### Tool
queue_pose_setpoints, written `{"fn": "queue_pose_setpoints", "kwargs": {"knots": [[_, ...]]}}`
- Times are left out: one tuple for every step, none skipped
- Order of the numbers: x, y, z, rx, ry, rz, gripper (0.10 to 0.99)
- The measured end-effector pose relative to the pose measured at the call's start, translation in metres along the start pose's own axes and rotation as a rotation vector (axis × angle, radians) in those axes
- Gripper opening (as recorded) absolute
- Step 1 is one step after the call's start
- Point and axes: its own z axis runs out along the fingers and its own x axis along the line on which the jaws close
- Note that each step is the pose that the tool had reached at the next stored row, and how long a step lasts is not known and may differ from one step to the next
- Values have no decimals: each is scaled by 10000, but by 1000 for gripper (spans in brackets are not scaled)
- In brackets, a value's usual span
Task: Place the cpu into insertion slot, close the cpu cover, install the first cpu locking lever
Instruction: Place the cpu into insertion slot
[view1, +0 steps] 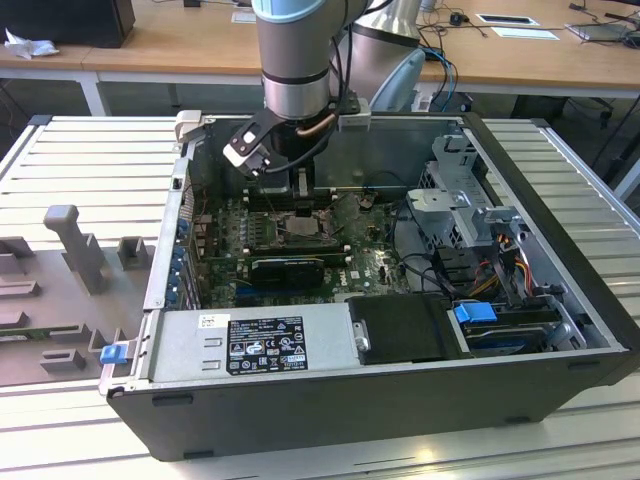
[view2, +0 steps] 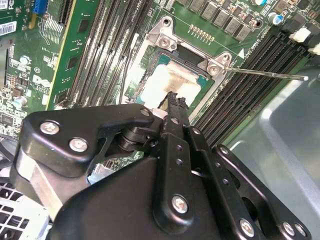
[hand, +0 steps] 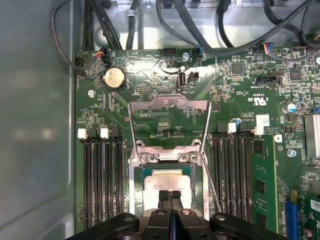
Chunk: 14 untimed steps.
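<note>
The cpu lies flat in the insertion slot, its silver-grey top showing in both wrist views. The cpu cover is swung open and stands up from its hinge, with the board visible through its window. My gripper is shut with nothing between the fingers, its tips right over the cpu's top near one edge. A thin locking lever sticks out unlatched beside the slot. In the exterior view the gripper reaches down into the open computer case over the slot.
Long black memory slots flank the insertion slot on both sides. A black graphics card lies in front of the slot. Cables hang along the case wall, and a drive cage stands at the exterior view's right.
</note>
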Motion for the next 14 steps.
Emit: {"fn": "queue_pose_setpoints", "kwargs": {"knots": [[0, 0, -2, 0, 0, 2, 106], [0, 0, -4, 0, -1, 4, 106], [0, 1, -6, 1, -1, 5, 106], [0, 1, -9, 0, -1, 9, 106], [0, 1, -11, 0, -1, 13, 106], [0, 2, -18, 0, -3, 30, 106], [0, 3, -27, 0, -4, 46, 106], [0, 3, -28, -1, -5, 48, 106], [0, 3, -30, 0, -5, 52, 106], [0, 3, -32, 0, -5, 56, 106], [0, 3, -33, 0, -6, 58, 106], [0, 3, -34, 0, -5, 60, 106], [0, 3, -37, 0, -6, 65, 106], [0, 4, -39, 0, -6, 68, 106]]}}
